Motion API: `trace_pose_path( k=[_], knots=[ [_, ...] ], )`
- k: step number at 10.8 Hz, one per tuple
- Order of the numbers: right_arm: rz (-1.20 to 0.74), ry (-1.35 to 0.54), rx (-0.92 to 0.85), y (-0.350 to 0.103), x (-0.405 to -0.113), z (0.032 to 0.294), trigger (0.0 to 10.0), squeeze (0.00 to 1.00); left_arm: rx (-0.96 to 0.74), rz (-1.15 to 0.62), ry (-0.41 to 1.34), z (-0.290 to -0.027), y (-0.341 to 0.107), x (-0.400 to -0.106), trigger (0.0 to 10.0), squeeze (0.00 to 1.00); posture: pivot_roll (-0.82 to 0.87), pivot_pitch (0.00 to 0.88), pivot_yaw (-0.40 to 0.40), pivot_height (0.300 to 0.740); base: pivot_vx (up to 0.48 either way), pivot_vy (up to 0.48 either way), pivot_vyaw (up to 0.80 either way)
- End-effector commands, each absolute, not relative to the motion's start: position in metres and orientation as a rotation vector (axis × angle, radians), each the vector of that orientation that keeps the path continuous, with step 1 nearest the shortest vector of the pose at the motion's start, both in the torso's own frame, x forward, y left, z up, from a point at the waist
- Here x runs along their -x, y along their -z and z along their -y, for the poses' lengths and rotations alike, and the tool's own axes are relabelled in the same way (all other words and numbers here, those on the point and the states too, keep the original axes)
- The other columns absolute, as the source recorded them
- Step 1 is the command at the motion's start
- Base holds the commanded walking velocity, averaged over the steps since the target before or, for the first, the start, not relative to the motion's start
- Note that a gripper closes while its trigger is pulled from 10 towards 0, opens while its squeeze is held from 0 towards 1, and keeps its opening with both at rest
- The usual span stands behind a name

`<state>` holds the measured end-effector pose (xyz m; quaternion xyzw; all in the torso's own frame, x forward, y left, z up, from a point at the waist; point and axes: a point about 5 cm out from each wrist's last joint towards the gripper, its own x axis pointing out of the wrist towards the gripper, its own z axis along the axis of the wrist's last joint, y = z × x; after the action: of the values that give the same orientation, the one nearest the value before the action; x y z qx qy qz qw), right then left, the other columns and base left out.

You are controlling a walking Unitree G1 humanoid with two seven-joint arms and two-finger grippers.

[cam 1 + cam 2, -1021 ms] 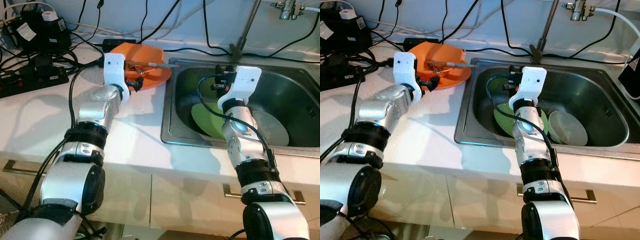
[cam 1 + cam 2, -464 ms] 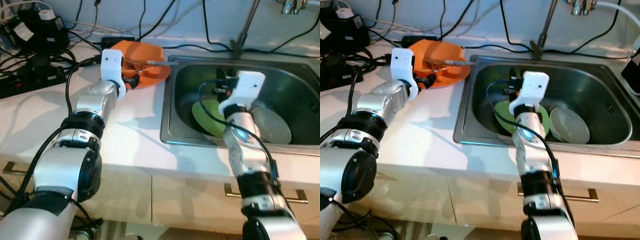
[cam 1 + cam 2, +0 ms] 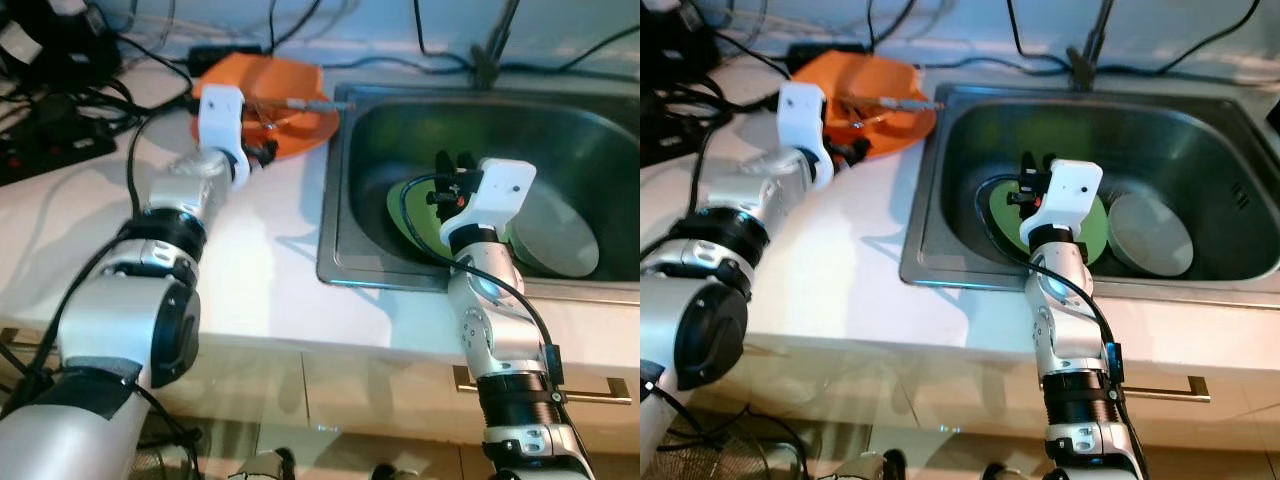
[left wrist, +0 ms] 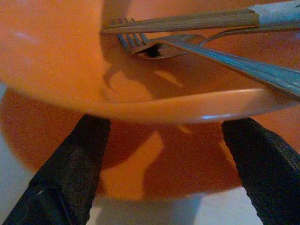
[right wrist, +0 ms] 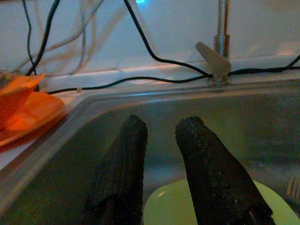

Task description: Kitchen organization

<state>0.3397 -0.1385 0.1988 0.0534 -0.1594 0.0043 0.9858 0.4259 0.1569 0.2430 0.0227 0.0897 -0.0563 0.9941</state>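
The left gripper (image 4: 164, 140) is reaching across the white worktop (image 3: 250, 260) to the near rim of the orange bowl (image 3: 275, 95), which is sitting on an orange plate (image 4: 154, 178) at the back of the worktop, just left of the sink (image 3: 340, 200). Its two black fingers (image 4: 70, 173) are standing wide apart, one on each side of the bowl's near edge, gripping nothing. Inside the bowl a fork (image 4: 187, 21) and a spoon (image 4: 164, 47) are lying together, their long axes running roughly side to side, heads in the bowl and handles pointing over the rim toward the sink. The right gripper (image 5: 161, 168) is hovering inside the sink above a green plate (image 3: 1012, 215), fingers slightly parted and empty, pointing toward the tap at the back. A grey plate (image 3: 1150, 235) is lying tilted just beside the green one.
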Motion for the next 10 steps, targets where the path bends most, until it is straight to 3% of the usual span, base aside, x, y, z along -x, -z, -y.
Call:
trace_pose_path(
  k=[1, 5, 10],
  knots=[
    [0.301, -0.006, -0.117, -0.195, -0.335, 0.137, 10.0, 0.0, -0.051, -0.199, 0.119, -0.156, -0.242, -0.426, 10.0, 0.0, 0.08, 0.235, 0.051, 0.74, 0.0, 0.0, 0.0],
    [0.273, 0.006, -0.128, -0.194, -0.33, 0.135, 10.0, 0.0, -0.066, -0.217, 0.168, -0.151, -0.246, -0.427, 10.0, 0.0, 0.09, 0.243, 0.082, 0.74, 0.0, 0.0, 0.0],
    [0.257, 0.008, -0.146, -0.194, -0.336, 0.132, 10.0, 0.0, -0.128, -0.376, 0.28, -0.155, -0.219, -0.418, 10.0, 0.0, 0.16, 0.21, 0.1, 0.74, 0.0, 0.0, 0.0]
  ],
)
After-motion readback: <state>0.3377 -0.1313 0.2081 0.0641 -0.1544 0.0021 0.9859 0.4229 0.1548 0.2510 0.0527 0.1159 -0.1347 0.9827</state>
